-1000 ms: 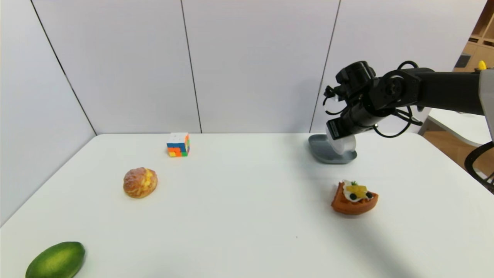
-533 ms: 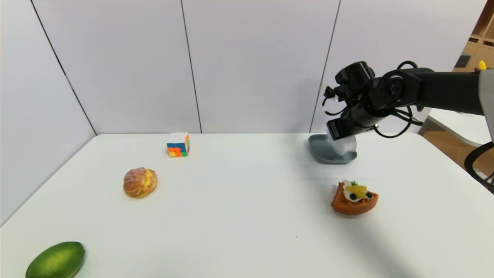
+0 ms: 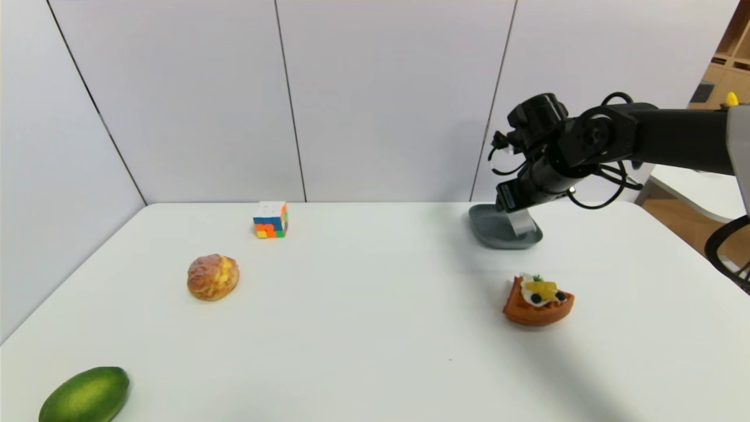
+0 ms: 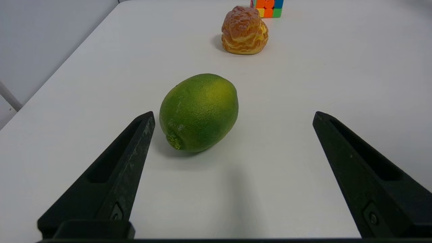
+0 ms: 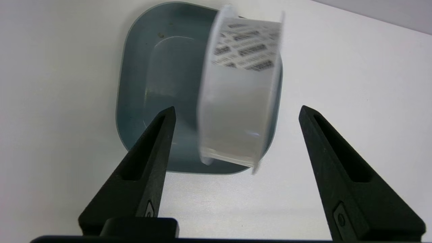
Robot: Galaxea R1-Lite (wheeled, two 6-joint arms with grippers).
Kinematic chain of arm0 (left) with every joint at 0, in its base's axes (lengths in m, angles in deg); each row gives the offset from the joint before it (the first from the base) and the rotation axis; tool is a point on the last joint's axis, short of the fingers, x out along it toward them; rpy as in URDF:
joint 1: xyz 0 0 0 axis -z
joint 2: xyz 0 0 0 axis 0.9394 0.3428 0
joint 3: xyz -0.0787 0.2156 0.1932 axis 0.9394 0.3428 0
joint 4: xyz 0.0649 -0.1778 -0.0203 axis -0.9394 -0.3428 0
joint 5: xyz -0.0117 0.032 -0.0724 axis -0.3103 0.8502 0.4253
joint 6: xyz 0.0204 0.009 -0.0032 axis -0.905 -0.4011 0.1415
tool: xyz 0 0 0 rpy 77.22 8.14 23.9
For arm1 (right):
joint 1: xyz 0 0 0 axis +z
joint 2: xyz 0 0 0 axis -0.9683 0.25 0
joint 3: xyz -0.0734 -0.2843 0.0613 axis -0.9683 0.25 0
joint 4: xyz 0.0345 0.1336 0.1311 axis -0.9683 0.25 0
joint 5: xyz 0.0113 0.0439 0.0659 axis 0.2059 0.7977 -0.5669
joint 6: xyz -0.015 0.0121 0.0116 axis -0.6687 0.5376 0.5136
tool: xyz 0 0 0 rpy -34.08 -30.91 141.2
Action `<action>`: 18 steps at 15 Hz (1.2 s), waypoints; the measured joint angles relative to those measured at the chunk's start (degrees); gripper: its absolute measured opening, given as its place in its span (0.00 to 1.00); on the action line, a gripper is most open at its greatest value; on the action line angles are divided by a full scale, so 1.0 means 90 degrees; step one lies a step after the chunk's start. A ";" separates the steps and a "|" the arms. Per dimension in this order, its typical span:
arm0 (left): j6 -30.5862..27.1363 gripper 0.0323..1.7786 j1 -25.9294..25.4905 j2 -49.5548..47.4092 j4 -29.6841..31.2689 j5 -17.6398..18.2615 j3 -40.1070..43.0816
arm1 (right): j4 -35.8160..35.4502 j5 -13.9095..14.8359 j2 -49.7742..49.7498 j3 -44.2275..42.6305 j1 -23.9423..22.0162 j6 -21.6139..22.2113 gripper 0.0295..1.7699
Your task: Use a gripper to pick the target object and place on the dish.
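The white disc (image 5: 239,98) stands on edge, tilted and motion-blurred, over the grey-blue dish (image 5: 135,101) at the table's far right; printed dark marks show on its rim. My right gripper (image 5: 238,108) hangs just above the dish with its jaws spread wide, both clear of the disc. From the head view the disc (image 3: 521,223) shows as a pale wedge inside the dish (image 3: 489,231), under the right gripper (image 3: 515,206). My left gripper (image 4: 233,114) is open low over the table near a green fruit, holding nothing; it is out of the head view.
A multicoloured cube (image 3: 270,219) sits at the back left, a bun (image 3: 212,276) in front of it. A green fruit (image 3: 85,394) lies at the near left corner. A waffle slice (image 3: 537,300) lies in front of the dish.
The right jaws have spread apart and let go of the white disc, which has dropped lower into the dish and tipped. The arm itself has hardly moved.
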 joint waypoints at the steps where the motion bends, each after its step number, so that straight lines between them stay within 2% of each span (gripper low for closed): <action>1: 0.0003 0.95 0.0000 0.0000 0.0000 0.0000 0.0000 | 0.0001 0.0000 0.0000 0.0000 0.0007 -0.0003 0.76; 9: 0.0000 0.95 0.0000 0.0000 0.0000 0.0000 0.0000 | -0.0012 -0.0030 -0.0302 0.0003 0.0325 -0.0005 0.89; 18: 0.0003 0.95 0.0000 0.0000 0.0000 0.0000 0.0000 | -0.0054 -0.0033 -0.1545 0.0000 0.0604 -0.0068 0.94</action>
